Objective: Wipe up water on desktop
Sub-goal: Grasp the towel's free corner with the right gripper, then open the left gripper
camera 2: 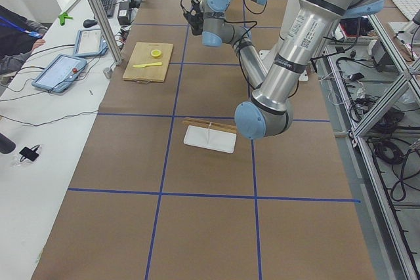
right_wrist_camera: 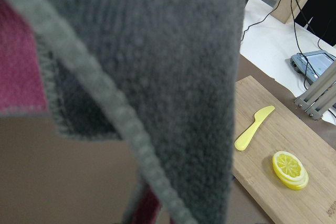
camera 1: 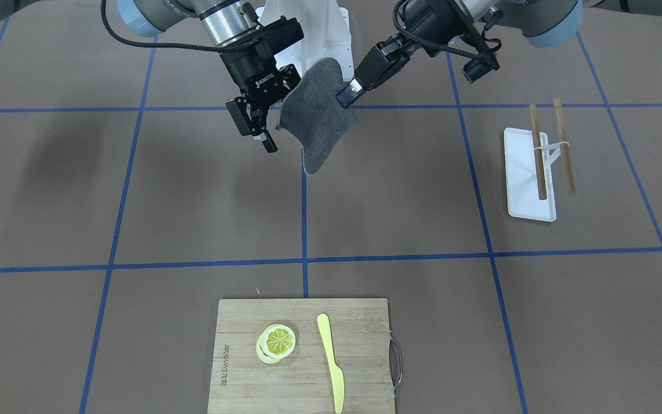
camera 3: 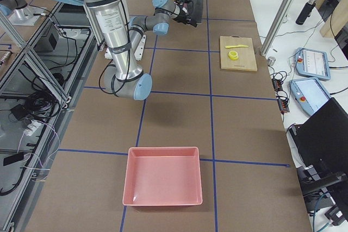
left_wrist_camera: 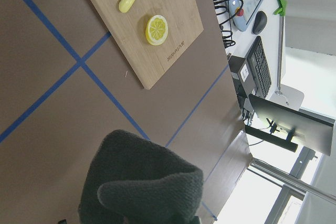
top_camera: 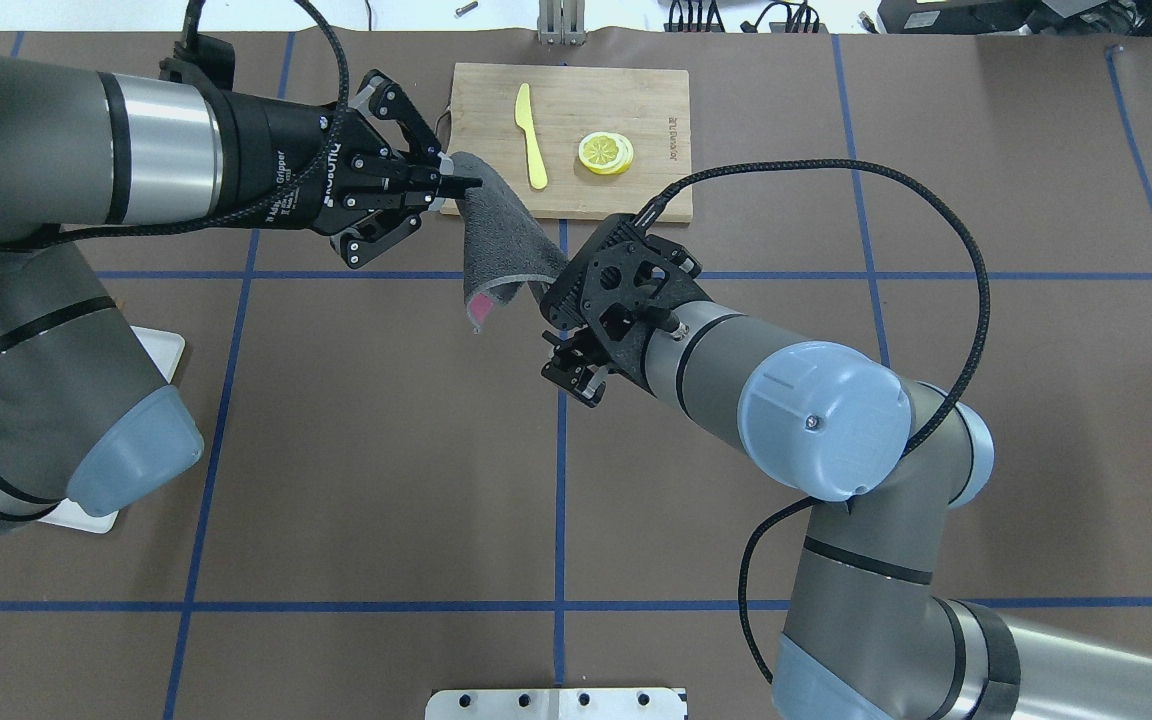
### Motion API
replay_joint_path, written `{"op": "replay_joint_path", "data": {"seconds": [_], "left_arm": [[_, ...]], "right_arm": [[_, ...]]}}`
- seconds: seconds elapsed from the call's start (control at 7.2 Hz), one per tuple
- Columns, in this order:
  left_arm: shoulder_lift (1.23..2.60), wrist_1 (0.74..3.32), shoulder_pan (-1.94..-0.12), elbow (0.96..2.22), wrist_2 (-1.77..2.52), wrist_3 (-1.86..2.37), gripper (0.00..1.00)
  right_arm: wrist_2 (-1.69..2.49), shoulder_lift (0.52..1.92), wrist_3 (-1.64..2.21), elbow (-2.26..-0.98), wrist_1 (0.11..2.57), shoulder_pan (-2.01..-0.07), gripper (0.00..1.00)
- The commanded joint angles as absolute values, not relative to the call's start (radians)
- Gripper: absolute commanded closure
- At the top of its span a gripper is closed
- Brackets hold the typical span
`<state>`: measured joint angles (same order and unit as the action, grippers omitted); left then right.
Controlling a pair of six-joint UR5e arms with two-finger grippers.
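Front-facing view: the left gripper [camera 1: 347, 96] is clenched on the upper edge of a grey cloth [camera 1: 319, 118], which hangs above the brown desktop [camera 1: 193, 190]. The right gripper [camera 1: 260, 141] stands spread just beside the cloth's edge, grasping nothing. A cutting board [camera 1: 360, 345] carries lemon slices [camera 1: 276, 342] and a yellow knife [camera 1: 330, 359]. Chopsticks [camera 1: 538, 155] rest across a white tray [camera 1: 529, 195].

Overhead view: the left gripper [top_camera: 456, 185] pinches the cloth [top_camera: 501, 235] by a corner. The cloth drapes toward the right arm's wrist, its pink underside showing.

Left side view: the desktop [camera 2: 203, 227], crossed by blue tape, stretches beneath both arms.

Right side view: a pink bin [camera 3: 163, 176] sits on the desktop [camera 3: 244, 129].

Left wrist view: the cloth [left_wrist_camera: 142, 182] bunches at the bottom, above the desktop.

Right wrist view: the cloth [right_wrist_camera: 157, 51] fills most of the lens.
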<state>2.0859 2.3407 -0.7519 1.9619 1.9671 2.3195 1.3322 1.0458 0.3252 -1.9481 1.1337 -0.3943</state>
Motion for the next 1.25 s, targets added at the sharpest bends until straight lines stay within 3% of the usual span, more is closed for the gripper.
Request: {"op": "replay_joint_path", "data": {"seconds": [0.0, 0.14, 0.28, 0.69, 0.83, 1.11], "left_arm": [[2.085, 2.341, -0.749, 1.963, 1.965, 2.321, 1.0], [2.085, 2.341, -0.749, 1.962, 1.965, 2.321, 1.0], [2.083, 2.341, -0.749, 1.962, 1.965, 2.321, 1.0], [2.077, 2.341, -0.749, 1.96, 1.973, 2.301, 1.0], [2.066, 2.341, -0.752, 1.96, 1.971, 2.228, 0.06], [2.019, 2.339, -0.755, 1.96, 1.973, 2.073, 0.01]], "right_arm": [[1.331, 1.051, 0.325, -1.95, 1.132, -0.396, 0.71], [1.331, 1.057, 0.327, -1.951, 1.132, -0.396, 0.91], [1.331, 1.063, 0.327, -1.951, 1.132, -0.397, 1.0], [1.33, 1.065, 0.327, -1.951, 1.132, -0.413, 1.0], [1.33, 1.059, 0.327, -1.953, 1.132, -0.435, 1.0], [1.331, 1.055, 0.398, -1.966, 1.126, -0.492, 1.0]]}}
